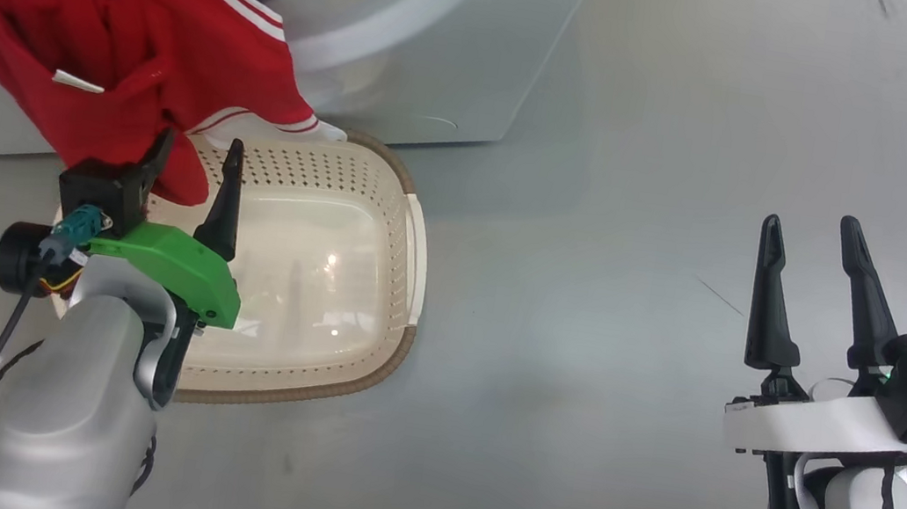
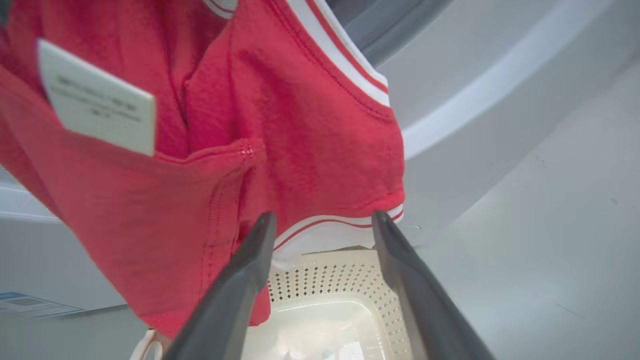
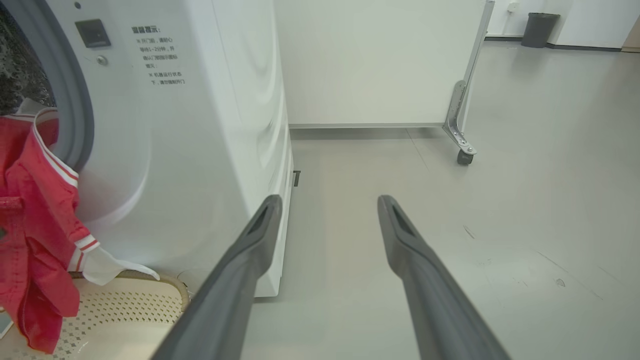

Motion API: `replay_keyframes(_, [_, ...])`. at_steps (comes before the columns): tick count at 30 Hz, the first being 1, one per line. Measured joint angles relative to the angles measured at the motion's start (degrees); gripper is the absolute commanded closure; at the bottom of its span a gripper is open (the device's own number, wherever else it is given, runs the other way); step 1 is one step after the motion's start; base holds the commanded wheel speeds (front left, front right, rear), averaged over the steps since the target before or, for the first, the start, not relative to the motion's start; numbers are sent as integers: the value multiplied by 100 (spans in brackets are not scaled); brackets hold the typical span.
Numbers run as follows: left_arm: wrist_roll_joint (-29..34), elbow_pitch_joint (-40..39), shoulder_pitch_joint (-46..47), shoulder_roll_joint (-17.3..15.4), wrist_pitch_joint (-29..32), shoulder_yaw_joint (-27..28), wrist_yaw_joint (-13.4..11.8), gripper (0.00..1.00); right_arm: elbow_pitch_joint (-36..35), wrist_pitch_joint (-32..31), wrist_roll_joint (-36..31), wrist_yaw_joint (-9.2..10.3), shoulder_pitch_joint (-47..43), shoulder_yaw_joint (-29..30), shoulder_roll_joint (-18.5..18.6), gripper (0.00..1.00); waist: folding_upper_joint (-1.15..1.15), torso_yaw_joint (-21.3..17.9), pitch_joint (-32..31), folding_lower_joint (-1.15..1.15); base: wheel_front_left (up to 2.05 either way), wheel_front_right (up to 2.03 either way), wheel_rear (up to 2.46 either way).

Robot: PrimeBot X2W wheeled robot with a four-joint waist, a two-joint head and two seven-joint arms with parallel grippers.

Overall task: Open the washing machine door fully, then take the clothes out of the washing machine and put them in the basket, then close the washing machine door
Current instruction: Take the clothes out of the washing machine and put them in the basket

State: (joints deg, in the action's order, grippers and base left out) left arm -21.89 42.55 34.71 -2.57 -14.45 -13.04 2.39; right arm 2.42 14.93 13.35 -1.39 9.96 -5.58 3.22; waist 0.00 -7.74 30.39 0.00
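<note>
Clothes (image 1: pixel 96 18) hanging over the basket (image 1: pixel 340 176) should be gripped low by the open left gripper (image 1: pixel 200 143), then pulled clear

You see the left gripper (image 2: pixel 324 216) spread wide, empty, in front of the red clothes (image 2: pixel 300 125) that hang from the washing machine (image 2: pixel 465 150) over the basket (image 2: pixel 327 287).

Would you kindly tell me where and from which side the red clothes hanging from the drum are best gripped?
Take the clothes by the bunched lower fold hanging over the basket, coming from the front and slightly above. It drapes free of the washing machine there, and the open left gripper faces it.
</note>
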Motion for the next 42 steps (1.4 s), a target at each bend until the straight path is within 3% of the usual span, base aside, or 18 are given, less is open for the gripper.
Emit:
replay_keyframes(10, [177, -921, -514, 22, 1, -34, -19, 0, 189, 1, -151, -62, -223, -45, 55, 0, 0, 470, -591, 0, 0, 0, 0])
replay_keyframes(21, [391, -1660, -1335, 23, 0, -62, -218, 0, 366, 0, -199, -104, -567, -152, 33, 0, 0, 855, -1232, 0, 0, 0, 0])
replay_keyframes(42, [526, -2449, -2438, 16, 1, -176, -566, 0, 455, 0, -199, -92, -964, -229, 1, 0, 0, 968, -1843, 0, 0, 0, 0])
